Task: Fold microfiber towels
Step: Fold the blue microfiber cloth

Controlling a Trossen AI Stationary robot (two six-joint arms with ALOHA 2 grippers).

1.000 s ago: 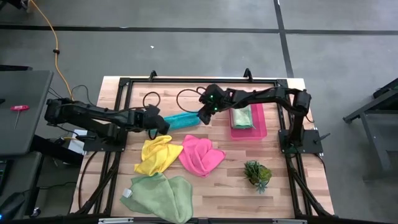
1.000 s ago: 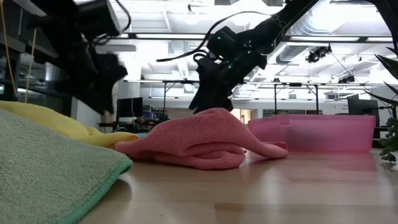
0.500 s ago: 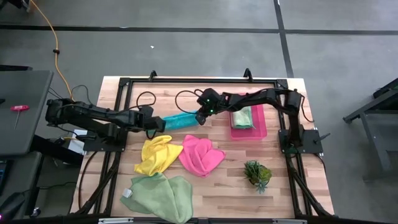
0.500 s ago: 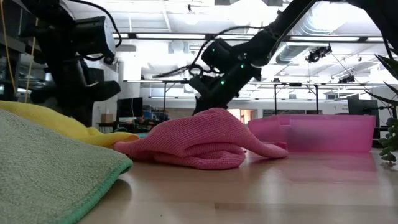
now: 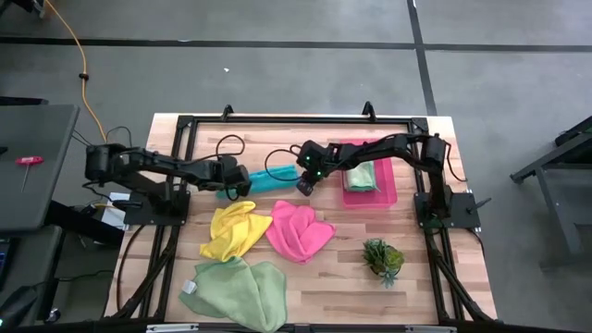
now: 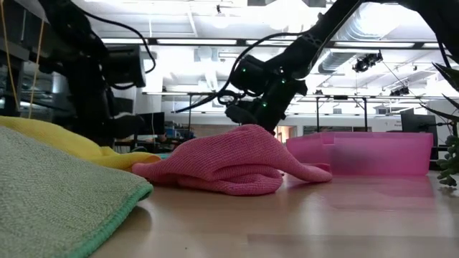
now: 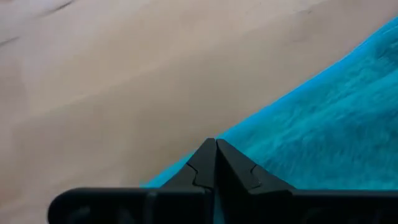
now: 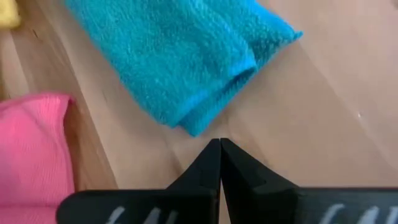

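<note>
Both pincers have snapped shut since the earlier frame, and both are empty. Left pincer point(image 5: 242, 185) sits at the teal towel's point(image 5: 268, 178) nine-o'clock end, tips over its edge; right pincer point(image 5: 304, 183) is down on bare desk point(image 5: 444, 277) just off the three-o'clock end. Risk: with no cloth between the fingers, any lift comes up empty, or the closed tips merely push the towel into a bunch
</note>
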